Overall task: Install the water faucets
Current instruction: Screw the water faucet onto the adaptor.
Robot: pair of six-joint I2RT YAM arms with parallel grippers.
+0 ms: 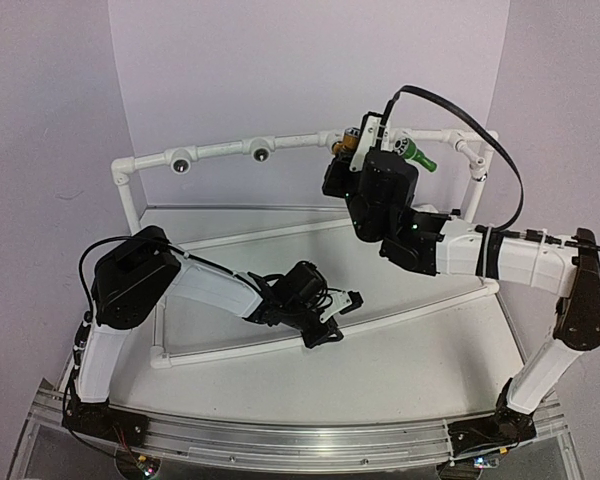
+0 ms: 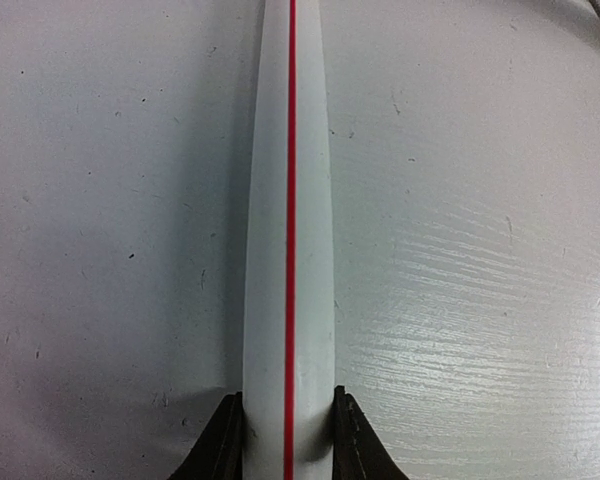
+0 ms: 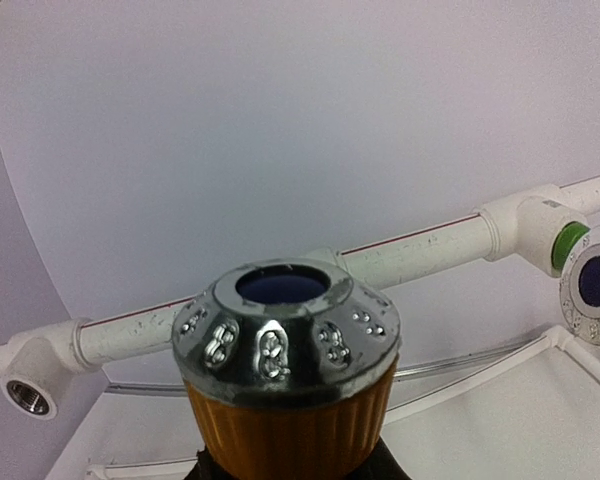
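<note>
My right gripper point(image 1: 354, 150) is raised at the back rail of the white pipe frame point(image 1: 220, 150), shut on the yellow-orange water faucet point(image 1: 352, 138). In the right wrist view this faucet point(image 3: 285, 400) fills the lower middle, its silvery cap point(image 3: 280, 330) pointing at the rail; my right gripper point(image 3: 290, 468) barely shows beneath it. The faucet hides the fitting behind it. The green water faucet point(image 1: 417, 155) sits in the rail's tee to the right, where its silvery cap point(image 3: 595, 285) and green collar point(image 3: 568, 245) show. My left gripper point(image 2: 288, 432) is shut on the frame's front pipe point(image 2: 288, 200), low near the table point(image 1: 342, 303).
Two dark round sockets point(image 1: 180, 164) point(image 1: 259, 152) face forward on the left half of the back rail; one threaded socket point(image 3: 28, 397) shows at far left in the right wrist view. The frame's side pipes point(image 1: 475, 190) rise at both ends. A black cable point(image 1: 480, 120) loops above the right arm.
</note>
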